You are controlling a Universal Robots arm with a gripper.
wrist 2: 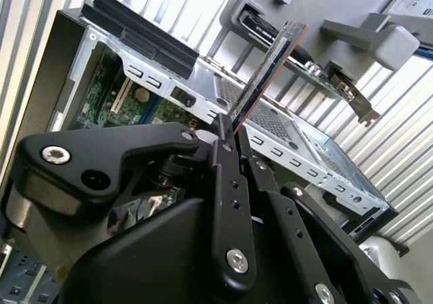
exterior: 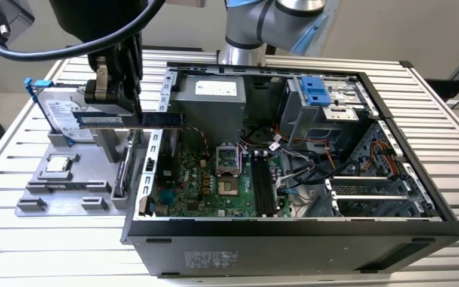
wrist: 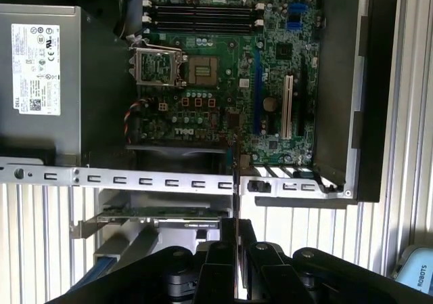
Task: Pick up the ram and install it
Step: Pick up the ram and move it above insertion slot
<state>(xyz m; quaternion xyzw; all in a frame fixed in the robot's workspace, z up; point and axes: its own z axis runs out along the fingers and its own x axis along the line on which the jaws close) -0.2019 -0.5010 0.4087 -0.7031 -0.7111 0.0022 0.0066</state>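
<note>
The table (exterior: 22, 239) is pale silver-grey, ribbed in parallel slats. The case (exterior: 293, 248) is black outside and bare grey metal within, around a green motherboard (exterior: 213, 179) with black, blue (wrist: 256, 87) and white (wrist: 287, 104) slots. At the exterior view's left, a silver hard drive (exterior: 58, 113) has a blue frame (exterior: 30, 89) over a grey tray (exterior: 78, 186). The gripper (wrist 2: 226, 123) is black, and the ram (wrist 2: 267, 70) is dark with a coppery edge.

The black metal gripper (wrist 2: 226, 124) pinches the thin, narrow ram (wrist 2: 267, 70) near its middle, seen edge-on, slanting across the open computer case's silver perforated frame (wrist 2: 284, 124), with a green motherboard (wrist 2: 108, 94) inside and a ribbed aluminium table (wrist 2: 399, 182) behind.
</note>
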